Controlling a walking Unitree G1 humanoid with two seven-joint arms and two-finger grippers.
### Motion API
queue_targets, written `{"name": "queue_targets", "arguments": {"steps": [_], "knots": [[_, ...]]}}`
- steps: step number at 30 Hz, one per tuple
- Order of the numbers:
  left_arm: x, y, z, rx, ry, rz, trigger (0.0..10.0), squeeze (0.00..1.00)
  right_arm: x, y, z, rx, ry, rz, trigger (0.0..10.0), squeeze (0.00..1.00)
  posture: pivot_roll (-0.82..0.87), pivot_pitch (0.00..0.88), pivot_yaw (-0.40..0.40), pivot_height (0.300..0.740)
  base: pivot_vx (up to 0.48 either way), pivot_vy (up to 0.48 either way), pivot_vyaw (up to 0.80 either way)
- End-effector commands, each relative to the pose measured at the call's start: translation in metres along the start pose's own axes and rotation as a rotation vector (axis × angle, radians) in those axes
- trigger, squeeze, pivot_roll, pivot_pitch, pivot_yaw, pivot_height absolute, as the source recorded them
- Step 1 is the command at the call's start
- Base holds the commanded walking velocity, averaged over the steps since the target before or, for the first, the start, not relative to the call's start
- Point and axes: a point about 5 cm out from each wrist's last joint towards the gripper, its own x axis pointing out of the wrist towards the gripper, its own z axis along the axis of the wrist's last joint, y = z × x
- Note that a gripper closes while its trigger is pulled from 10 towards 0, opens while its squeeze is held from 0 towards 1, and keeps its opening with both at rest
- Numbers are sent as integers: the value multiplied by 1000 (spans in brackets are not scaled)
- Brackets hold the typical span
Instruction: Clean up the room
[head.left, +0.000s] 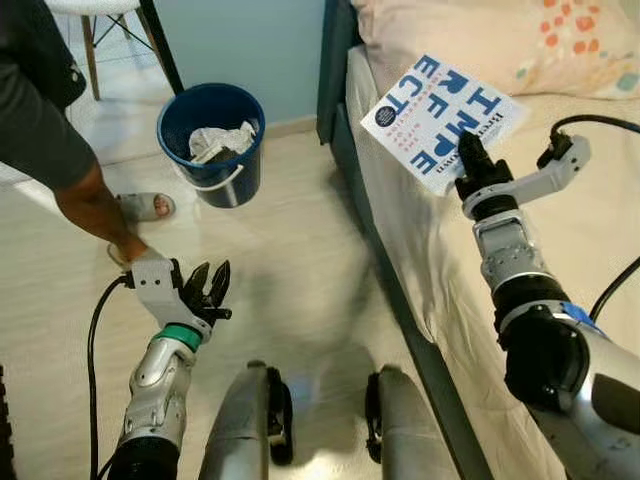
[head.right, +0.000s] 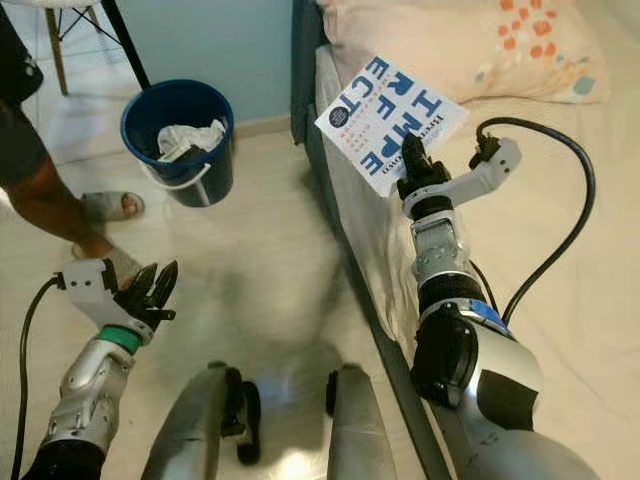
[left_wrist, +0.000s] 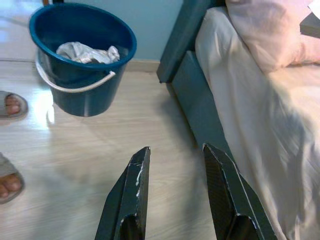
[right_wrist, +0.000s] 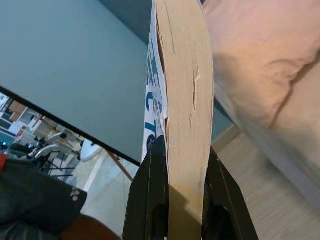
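A white book (head.left: 440, 108) with large blue letters on its cover is held just above the bed's left edge, near the pillow. My right gripper (head.left: 472, 152) is shut on its near edge; in the right wrist view both black fingers (right_wrist: 152, 195) clamp the book's page block (right_wrist: 185, 100). My left gripper (head.left: 208, 290) hangs open low over the wooden floor, with nothing between its fingers (left_wrist: 131, 192). A blue bucket (head.left: 212, 142) with a white handle holds crumpled white cloth and stands on the floor ahead of it.
The bed (head.left: 590, 240) with cream sheet and a patterned pillow (head.left: 500, 35) takes up the right side; its dark blue frame (head.left: 345, 130) borders the floor. A person's leg and sandalled feet (head.left: 145, 207) stand at the left. Chair legs (head.left: 92, 50) rise behind.
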Motion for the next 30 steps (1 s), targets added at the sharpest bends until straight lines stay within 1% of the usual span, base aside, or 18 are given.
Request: {"name": "queue_targets", "arguments": {"steps": [1, 3, 4, 5, 7, 8, 9, 10, 11, 12, 13, 15, 16, 17, 18, 20, 22, 30], "knots": [[-5, 7, -8, -6, 31, 31, 10000, 0, -5, -5, -6, -16, 19, -14, 10000, 0, -37, 108, 35, 675, 0, 0, 0], [-4, 8, -8, -5, 33, 34, 10000, 0, -8, -7, -10, -22, 36, -25, 10000, 0, -40, 99, 33, 680, 0, 0, 0], [-3, 9, -9, -2, 38, 31, 10000, 0, -11, -11, -17, -44, 68, -68, 10000, 0, -48, 78, 31, 680, 0, 0, 0], [-3, 9, -9, -2, 38, 31, 10000, 0, -11, -11, -17, -44, 68, -68, 10000, 0, -48, 78, 31, 680, 0, 0, 0], [-6, 8, -14, 21, 52, -2, 10000, 0, -23, -20, -35, -132, 158, -141, 10000, 0, -52, 70, 31, 680, 240, 0, 0], [-7, 8, -17, 27, 59, -10, 10000, 0, -26, -23, -40, -158, 181, -155, 10000, 0, -52, 70, 31, 680, 480, 0, 0], [-11, 9, -24, 23, 83, 1, 10000, 0, -35, -29, -49, -197, 226, -186, 10000, 0, -60, 61, 34, 680, 480, 0, 0], [-11, 9, -24, 23, 83, 1, 10000, 0, -35, -29, -49, -197, 226, -186, 10000, 0, -60, 61, 34, 680, 480, 0, 0], [-14, 11, -29, 17, 100, 12, 10000, 0, -41, -33, -55, -221, 253, -206, 10000, 0, -60, 61, 34, 680, 480, 0, 0], [-18, 12, -35, 3, 115, 27, 10000, 0, -52, -40, -65, -285, 310, -240, 10000, 0, -67, 58, 34, 680, 480, 0, 0], [-18, 12, -35, 3, 115, 27, 10000, 0, -52, -40, -65, -285, 310, -240, 10000, 0, -67, 58, 34, 680, 480, 0, 0], [-22, 12, -41, -14, 128, 44, 10000, 0, -66, -48, -77, -366, 388, -264, 10000, 0, -72, 58, 34, 680, 480, 0, 0], [-22, 12, -41, -14, 128, 44, 10000, 0, -66, -48, -77, -366, 388, -264, 10000, 0, -72, 58, 34, 680, 480, 0, 0], [-23, 12, -42, -16, 132, 46, 10000, 0, -71, -50, -82, -395, 412, -265, 10000, 0, -72, 60, 34, 680, 480, 0, 0], [-23, 12, -42, -16, 132, 46, 10000, 0, -71, -50, -82, -395, 412, -265, 10000, 0, -72, 60, 34, 680, 480, 0, 0], [-23, 11, -45, -9, 137, 36, 10000, 0, -77, -52, -87, -405, 434, -268, 10000, 0, -76, 63, 37, 680, 480, 0, 0], [-21, 10, -44, -6, 137, 30, 10000, 0, -78, -52, -88, -407, 438, -266, 10000, 0, -77, 63, 38, 680, 480, 0, 0], [-18, 8, -44, 5, 128, 6, 10000, 0, -74, -47, -89, -426, 422, -256, 10000, 0, -78, 65, 42, 680, 480, 0, 0]]}}
